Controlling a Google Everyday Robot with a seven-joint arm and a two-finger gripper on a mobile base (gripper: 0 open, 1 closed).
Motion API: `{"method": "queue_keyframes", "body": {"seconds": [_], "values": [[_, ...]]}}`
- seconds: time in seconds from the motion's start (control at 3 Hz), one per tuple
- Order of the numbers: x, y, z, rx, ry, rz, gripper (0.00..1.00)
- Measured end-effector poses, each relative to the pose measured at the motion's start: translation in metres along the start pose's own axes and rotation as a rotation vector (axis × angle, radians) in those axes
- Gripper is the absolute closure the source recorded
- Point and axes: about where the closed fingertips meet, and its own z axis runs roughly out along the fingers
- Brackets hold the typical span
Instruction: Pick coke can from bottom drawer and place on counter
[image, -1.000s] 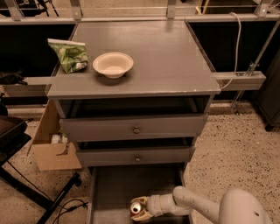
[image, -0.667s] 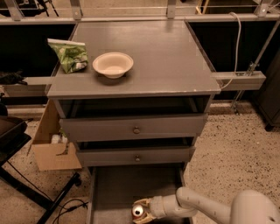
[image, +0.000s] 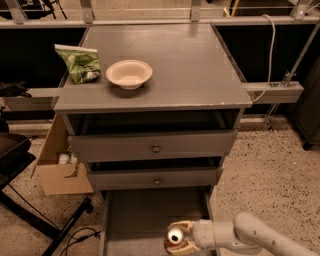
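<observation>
The coke can (image: 174, 236) shows its silver top and a bit of red side at the bottom edge of the view, over the front of the open bottom drawer (image: 142, 215). My gripper (image: 178, 238) reaches in from the lower right. Its tan fingers (image: 184, 227) are closed around the can. The counter (image: 190, 65) is the broad grey cabinet top, well above and behind the gripper. The can's lower body is cut off by the frame edge.
A cream bowl (image: 129, 74) and a green snack bag (image: 80, 62) sit on the counter's left side. Two upper knobbed drawers (image: 156, 148) stand slightly pulled out. A cardboard box (image: 60, 170) and cables lie on the floor at left.
The gripper and the can have shifted a little to the right over the bottom drawer. The bowl and bag have not moved.
</observation>
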Motion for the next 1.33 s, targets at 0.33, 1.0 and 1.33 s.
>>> {"method": "queue_keyframes", "body": {"seconds": [0.33, 1.0, 1.33], "values": [[-0.106, 0.056, -0.036, -0.056, -0.077, 0.062, 1.0], [-0.286, 0.021, -0.126, 0.047, -0.066, 0.111, 1.0], [-0.33, -0.036, -0.153, 0.214, -0.04, 0.177, 1.0]]}}
